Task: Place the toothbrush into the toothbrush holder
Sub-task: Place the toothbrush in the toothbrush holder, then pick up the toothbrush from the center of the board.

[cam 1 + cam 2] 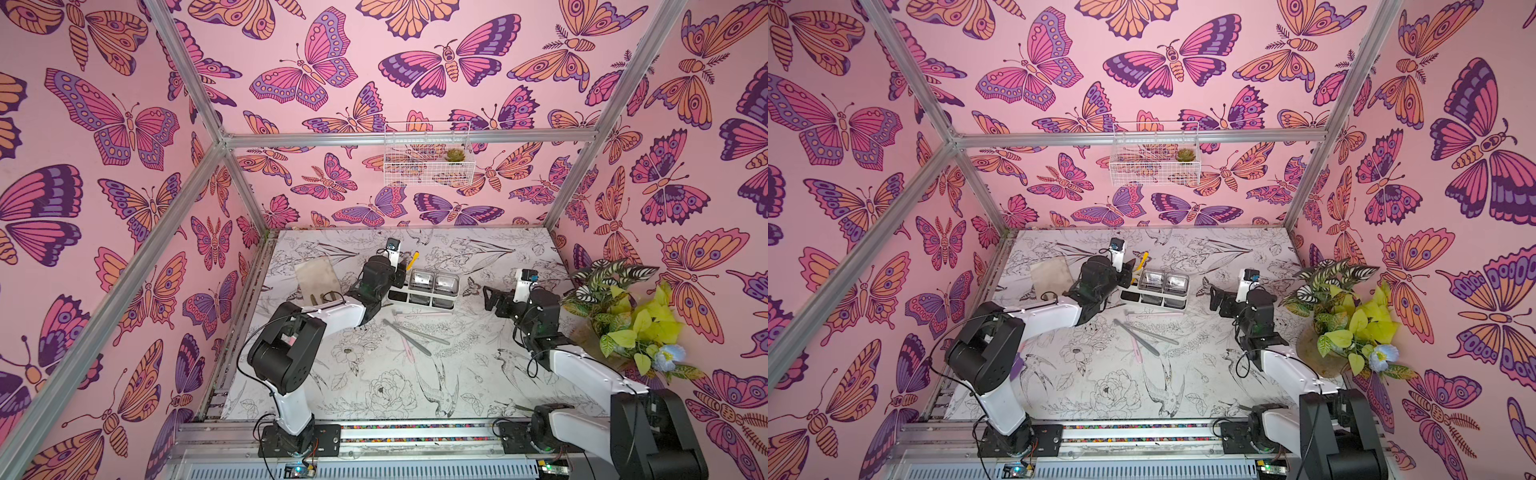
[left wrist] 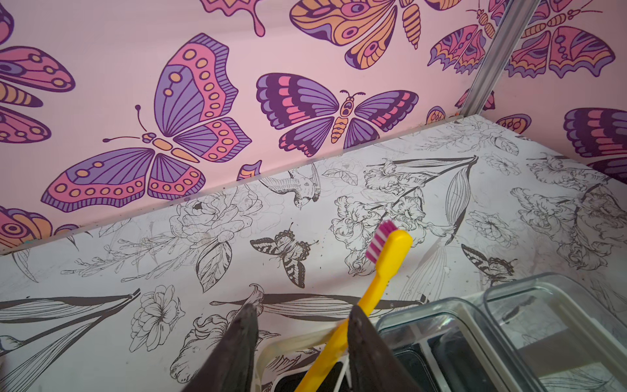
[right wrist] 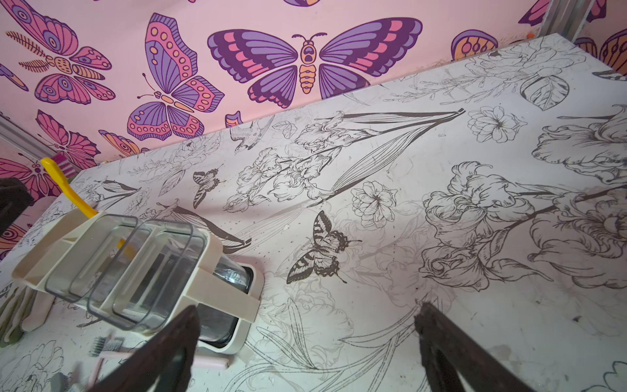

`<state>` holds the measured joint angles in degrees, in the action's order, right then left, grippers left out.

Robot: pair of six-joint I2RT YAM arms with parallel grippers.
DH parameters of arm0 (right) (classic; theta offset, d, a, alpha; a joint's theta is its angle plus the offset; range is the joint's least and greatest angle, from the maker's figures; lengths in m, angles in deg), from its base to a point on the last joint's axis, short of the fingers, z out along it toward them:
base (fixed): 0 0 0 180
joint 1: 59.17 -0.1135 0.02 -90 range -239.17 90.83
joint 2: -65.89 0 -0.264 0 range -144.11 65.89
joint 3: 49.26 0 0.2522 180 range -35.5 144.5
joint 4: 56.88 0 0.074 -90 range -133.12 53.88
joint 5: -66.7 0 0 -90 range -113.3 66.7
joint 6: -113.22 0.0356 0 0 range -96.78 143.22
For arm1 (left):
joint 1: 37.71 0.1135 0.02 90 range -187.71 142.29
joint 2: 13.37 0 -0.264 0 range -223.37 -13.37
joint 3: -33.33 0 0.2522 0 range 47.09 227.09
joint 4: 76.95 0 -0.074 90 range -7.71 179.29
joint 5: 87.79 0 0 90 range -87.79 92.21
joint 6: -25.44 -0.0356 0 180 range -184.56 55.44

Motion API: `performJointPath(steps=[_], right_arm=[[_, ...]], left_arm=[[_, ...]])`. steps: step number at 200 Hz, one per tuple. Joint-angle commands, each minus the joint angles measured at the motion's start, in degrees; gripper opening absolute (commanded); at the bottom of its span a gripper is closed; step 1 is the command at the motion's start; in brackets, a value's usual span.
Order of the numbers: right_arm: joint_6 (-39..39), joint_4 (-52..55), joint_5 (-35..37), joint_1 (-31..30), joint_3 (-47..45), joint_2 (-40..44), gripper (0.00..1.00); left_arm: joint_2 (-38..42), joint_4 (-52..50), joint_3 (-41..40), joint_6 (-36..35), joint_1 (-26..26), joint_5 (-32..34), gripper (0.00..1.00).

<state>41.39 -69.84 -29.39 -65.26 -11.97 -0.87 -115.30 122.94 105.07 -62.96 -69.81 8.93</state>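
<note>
The yellow toothbrush (image 2: 380,271) with pink and white bristles stands tilted in the slot end of the white toothbrush holder (image 1: 428,305), head up. It shows in both top views (image 1: 414,259) (image 1: 1144,258). My left gripper (image 2: 302,309) is open around the handle, which leans against one finger (image 2: 364,342); the other finger stands apart from it. My right gripper (image 3: 307,307) is open wide and empty, a little to the right of the holder (image 3: 224,295), over bare table.
Grey toothbrushes (image 1: 415,334) and pink toothbrushes (image 1: 406,347) lie on the table in front of the holder. A tan tile (image 1: 313,276) lies at the back left. A potted plant (image 1: 623,307) stands at the right edge. A white wire basket (image 1: 428,153) hangs on the back wall.
</note>
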Motion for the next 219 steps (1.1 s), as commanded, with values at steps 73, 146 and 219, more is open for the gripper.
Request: performJointPath(steps=[73, 146, 219], right_arm=[[0.72, 0.43, 1.17, -0.32, 1.52, -0.07, 0.99], [0.56, 0.09, -1.24, -0.33, 1.63, 0.45, 0.99], [0.59, -0.08, -3.99, -0.33, 2.04, -0.07, 0.99]], left_arm=[[4.42, -1.32, -0.58, 0.85, 0.15, -2.39, 0.47], [11.59, -14.41, 2.24, 4.97, -0.22, -3.79, 0.47], [24.1, -29.88, 1.8, 9.24, -0.44, -6.19, 0.48]])
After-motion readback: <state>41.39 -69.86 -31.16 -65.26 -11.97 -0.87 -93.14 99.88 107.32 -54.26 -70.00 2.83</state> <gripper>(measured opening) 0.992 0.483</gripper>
